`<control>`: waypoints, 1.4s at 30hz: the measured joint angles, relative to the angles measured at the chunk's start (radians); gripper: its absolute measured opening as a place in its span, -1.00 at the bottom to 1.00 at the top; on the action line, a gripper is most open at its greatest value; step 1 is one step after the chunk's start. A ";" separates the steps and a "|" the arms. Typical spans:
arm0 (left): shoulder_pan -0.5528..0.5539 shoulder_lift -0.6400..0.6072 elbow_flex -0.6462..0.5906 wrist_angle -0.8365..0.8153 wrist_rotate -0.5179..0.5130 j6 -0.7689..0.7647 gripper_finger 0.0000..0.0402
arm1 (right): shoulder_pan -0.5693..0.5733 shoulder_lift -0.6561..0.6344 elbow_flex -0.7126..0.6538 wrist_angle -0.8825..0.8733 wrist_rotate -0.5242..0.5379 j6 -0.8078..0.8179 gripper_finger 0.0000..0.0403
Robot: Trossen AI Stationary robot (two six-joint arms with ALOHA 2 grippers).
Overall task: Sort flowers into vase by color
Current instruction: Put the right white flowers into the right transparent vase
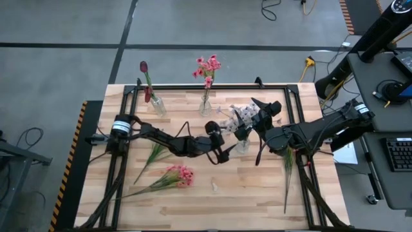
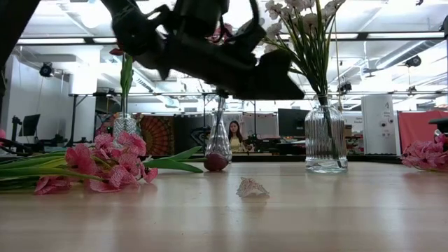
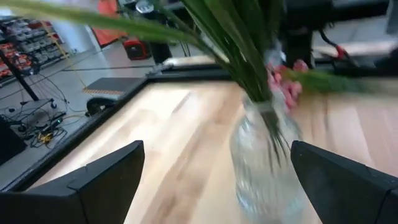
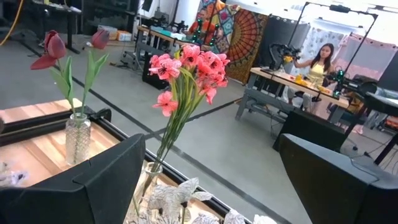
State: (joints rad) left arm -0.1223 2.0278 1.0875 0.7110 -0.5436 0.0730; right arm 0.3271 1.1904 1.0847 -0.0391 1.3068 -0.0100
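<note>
my left gripper (image 1: 226, 153) spread wide, empty, close beside the white-spray vase (image 1: 243, 145), likely lining up. right gripper (image 1: 256, 124) wide too, above that vase. pink flowers (image 1: 178, 175) lie loose on the table (image 1: 193, 206), unsorted.

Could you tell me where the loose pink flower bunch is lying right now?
In the high view, the pink flower bunch lies flat on the table's near-left part, below the left gripper, outside all three vases.

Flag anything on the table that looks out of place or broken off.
A small pale fragment, apparently a fallen blossom, lies loose on the table, apart from any stem. A pink flower bunch and a green stem also lie flat, outside the vases.
</note>
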 joint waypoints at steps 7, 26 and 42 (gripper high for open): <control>-0.066 -0.105 -0.115 -0.042 0.003 0.032 0.92 | 0.000 -0.004 0.000 -0.006 0.005 0.068 0.81; -0.145 -0.303 -0.132 0.355 0.116 0.193 0.82 | 0.000 -0.004 0.000 -0.006 0.005 0.081 0.81; -0.082 0.038 0.273 0.351 0.055 0.280 0.74 | 0.000 -0.004 0.000 -0.008 0.003 0.069 0.81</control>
State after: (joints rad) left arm -0.2041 2.0654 1.3607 1.0624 -0.4889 0.3527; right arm 0.3275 1.1866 1.0851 -0.0467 1.3098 0.0592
